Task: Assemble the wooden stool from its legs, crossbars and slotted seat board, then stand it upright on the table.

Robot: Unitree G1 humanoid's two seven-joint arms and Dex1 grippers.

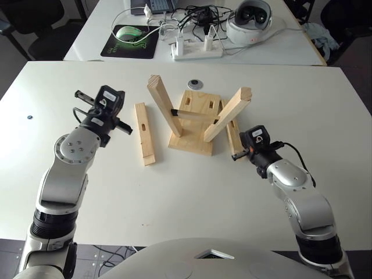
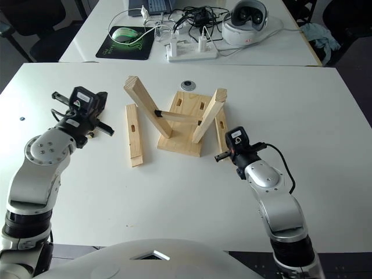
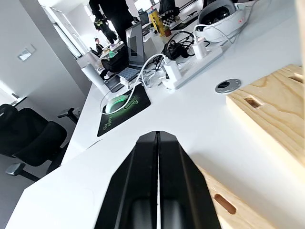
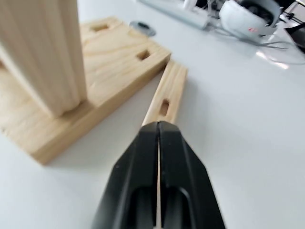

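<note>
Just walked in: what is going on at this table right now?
A robot is midway through building a pale wooden stool. The slotted seat board lies flat on the white table; two legs stand in it, leaning apart, a crossbar between them. One loose leg lies to its left, another loose leg to its right. The left gripper and right gripper are shut, holding nothing.

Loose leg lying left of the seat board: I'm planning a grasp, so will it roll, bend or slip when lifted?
The loose leg looks like solid, square-edged wood lying flat, so it probably won't roll or flex. Its bare faces likely grip well. Long and slim, it may pivot if pinched near an end.
</note>
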